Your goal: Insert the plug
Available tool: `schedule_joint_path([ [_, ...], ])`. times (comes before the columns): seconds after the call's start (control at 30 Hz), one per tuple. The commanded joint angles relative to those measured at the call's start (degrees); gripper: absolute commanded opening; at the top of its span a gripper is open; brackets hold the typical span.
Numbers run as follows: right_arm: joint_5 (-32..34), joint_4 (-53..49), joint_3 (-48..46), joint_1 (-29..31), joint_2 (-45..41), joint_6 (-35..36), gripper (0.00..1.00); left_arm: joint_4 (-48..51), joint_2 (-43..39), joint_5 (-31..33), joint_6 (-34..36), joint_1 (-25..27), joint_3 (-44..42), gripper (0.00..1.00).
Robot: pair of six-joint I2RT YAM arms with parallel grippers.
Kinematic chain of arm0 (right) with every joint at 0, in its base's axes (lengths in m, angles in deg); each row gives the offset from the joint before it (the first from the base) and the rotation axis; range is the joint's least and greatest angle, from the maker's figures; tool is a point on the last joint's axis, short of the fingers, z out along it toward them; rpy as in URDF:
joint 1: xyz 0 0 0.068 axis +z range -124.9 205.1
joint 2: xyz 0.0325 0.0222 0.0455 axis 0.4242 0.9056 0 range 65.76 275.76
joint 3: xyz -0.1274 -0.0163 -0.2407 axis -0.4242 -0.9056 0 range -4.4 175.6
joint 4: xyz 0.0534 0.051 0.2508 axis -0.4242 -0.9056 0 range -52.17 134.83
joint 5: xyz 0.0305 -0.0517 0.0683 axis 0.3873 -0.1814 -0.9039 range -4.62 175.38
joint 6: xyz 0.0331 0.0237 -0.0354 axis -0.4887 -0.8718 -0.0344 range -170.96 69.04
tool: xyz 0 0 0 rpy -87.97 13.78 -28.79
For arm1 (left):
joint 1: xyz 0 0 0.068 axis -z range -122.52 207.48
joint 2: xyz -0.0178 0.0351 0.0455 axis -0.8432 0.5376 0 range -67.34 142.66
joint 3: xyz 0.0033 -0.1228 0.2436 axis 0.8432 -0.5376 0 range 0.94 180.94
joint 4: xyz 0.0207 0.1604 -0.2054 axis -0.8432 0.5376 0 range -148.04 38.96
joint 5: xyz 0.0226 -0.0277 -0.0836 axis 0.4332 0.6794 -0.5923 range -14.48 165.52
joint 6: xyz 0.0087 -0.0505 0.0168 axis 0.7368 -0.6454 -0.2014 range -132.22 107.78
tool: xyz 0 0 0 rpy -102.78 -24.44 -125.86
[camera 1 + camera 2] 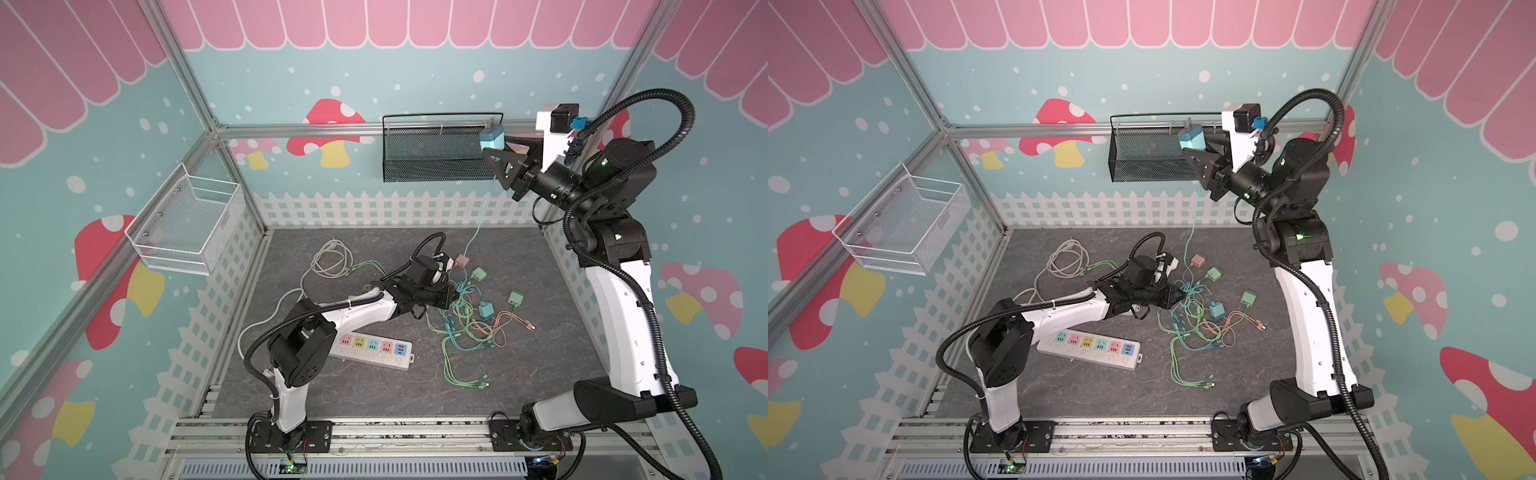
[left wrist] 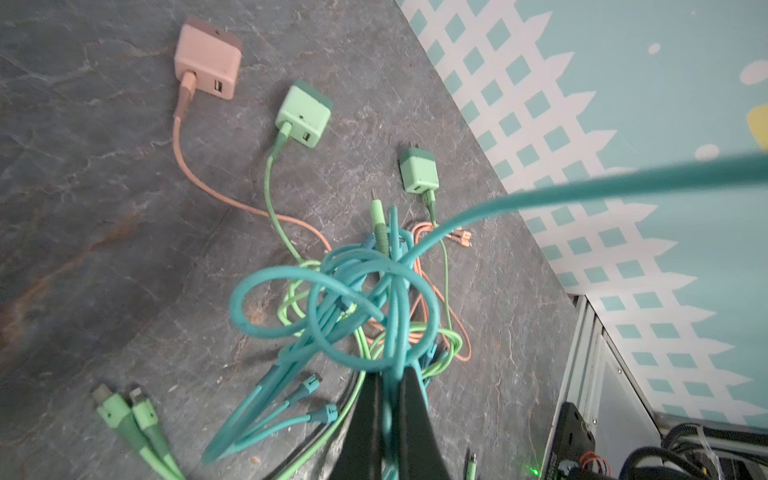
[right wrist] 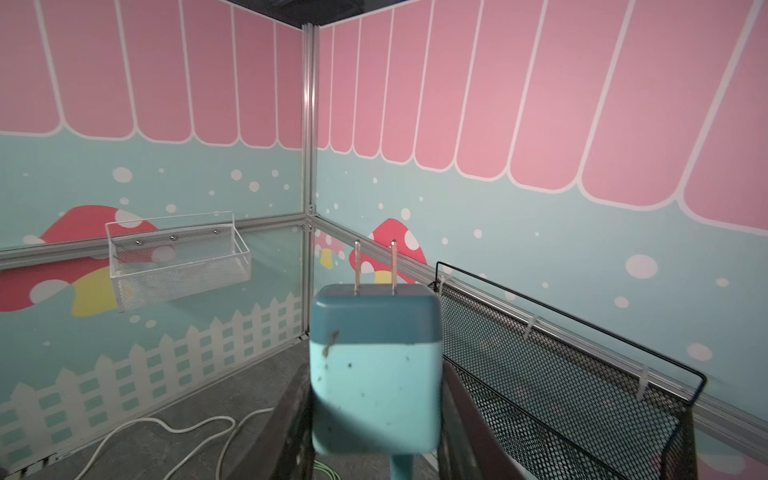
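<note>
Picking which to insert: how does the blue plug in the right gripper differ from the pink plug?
The blue plug is held by the right gripper near the black basket; the pink plug lies on the table. The blue plug's cable hangs in the air; the pink plug's cable lies flat. Both are two-tone blocks with a cable plugged in.

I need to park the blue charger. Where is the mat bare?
Bare mat lies in front, between the power strip and the front rail, and at the right, between the cable tangle and the side fence. The tangle and the chargers crowd the middle.
</note>
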Motion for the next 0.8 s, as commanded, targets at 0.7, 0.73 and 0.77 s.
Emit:
schedule_joint_path([
  [0.7, 25.54, 7.71, 15.14, -0.44, 5.77, 12.03, 0.23, -0.15, -5.76, -1.79, 5.75, 4.08, -11.85, 0.00],
  [0.73, 26.24, 7.82, 15.31, -0.40, 5.19, 12.55, 0.23, 0.21, -4.79, -0.77, 5.77, 4.00, -11.24, 0.00],
  [0.77, 26.81, 8.07, 15.24, -0.46, 4.51, 13.21, 0.22, 0.77, -3.77, 0.60, 5.67, 3.95, -10.51, 0.00],
])
